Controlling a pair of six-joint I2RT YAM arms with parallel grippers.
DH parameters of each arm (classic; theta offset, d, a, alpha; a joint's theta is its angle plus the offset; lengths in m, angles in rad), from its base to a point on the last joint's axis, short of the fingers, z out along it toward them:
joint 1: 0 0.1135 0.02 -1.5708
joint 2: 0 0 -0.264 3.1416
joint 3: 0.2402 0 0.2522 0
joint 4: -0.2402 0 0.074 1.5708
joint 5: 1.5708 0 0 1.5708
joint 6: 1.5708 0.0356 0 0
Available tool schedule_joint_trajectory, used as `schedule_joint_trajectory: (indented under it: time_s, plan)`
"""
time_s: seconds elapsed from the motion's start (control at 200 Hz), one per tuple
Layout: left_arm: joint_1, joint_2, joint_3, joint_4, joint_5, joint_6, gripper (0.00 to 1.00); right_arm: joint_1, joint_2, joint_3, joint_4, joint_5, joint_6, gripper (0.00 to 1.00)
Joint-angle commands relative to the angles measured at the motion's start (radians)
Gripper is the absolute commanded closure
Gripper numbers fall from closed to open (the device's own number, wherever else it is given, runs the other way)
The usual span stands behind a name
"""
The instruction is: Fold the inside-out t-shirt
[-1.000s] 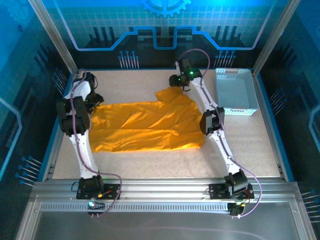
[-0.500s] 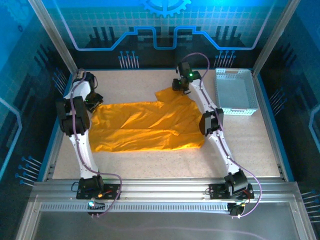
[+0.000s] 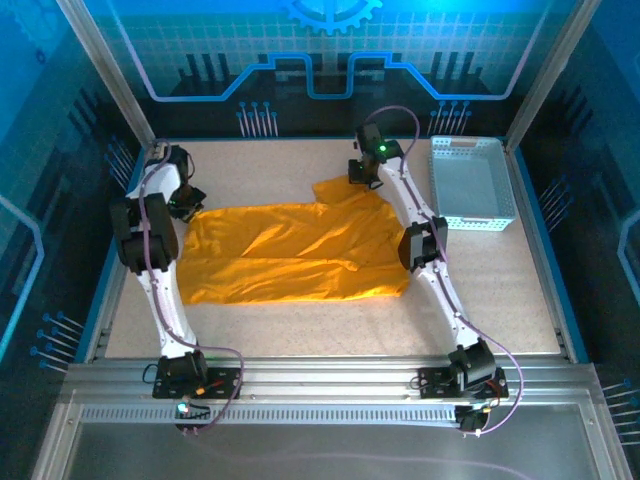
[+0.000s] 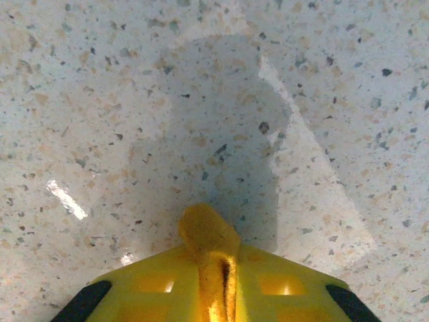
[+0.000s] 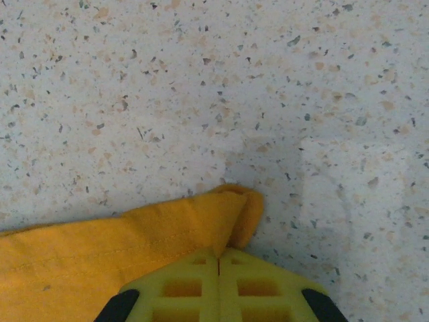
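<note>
The orange-yellow inside-out t-shirt [image 3: 295, 250] lies spread and wrinkled across the middle of the table. My left gripper [image 3: 186, 203] sits at the shirt's far left corner; in the left wrist view its yellow fingers [image 4: 268, 285] are shut on a small bunch of the t-shirt [image 4: 204, 231]. My right gripper [image 3: 364, 176] is at the shirt's far right corner, by the sleeve. In the right wrist view its gripper [image 5: 219, 258] has the jaws pressed together on the folded edge of the t-shirt [image 5: 134, 235].
A pale perforated basket [image 3: 470, 183] stands at the back right of the speckled table [image 3: 260, 320], just right of the right arm. Blue enclosure walls surround the table on three sides.
Both grippers have closed onto the shirt's far corners. The right gripper shifted slightly right and toward the front along the sleeve edge.
</note>
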Motion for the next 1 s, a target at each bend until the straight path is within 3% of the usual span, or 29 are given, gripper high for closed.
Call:
schedule_joint_trajectory:
  time_s: [0.0, 0.58, 0.89, 0.995]
  plan:
    - [0.013, -0.036, -0.023, 0.003, 0.024, 0.004, 0.85, -0.016, -0.092, 0.075, -0.032, 0.014, -0.033, 1.00]
    - [0.013, -0.254, -0.155, 0.074, -0.008, 0.016, 0.84, -0.031, -0.277, 0.076, -0.168, 0.055, -0.101, 1.00]
    - [0.013, -0.372, -0.285, 0.129, 0.015, 0.028, 0.84, 0.042, -0.310, 0.075, -0.370, 0.219, -0.153, 1.00]
    - [0.008, -0.407, -0.332, 0.150, 0.023, 0.032, 0.84, 0.037, -0.307, 0.076, -0.453, 0.206, -0.185, 1.00]
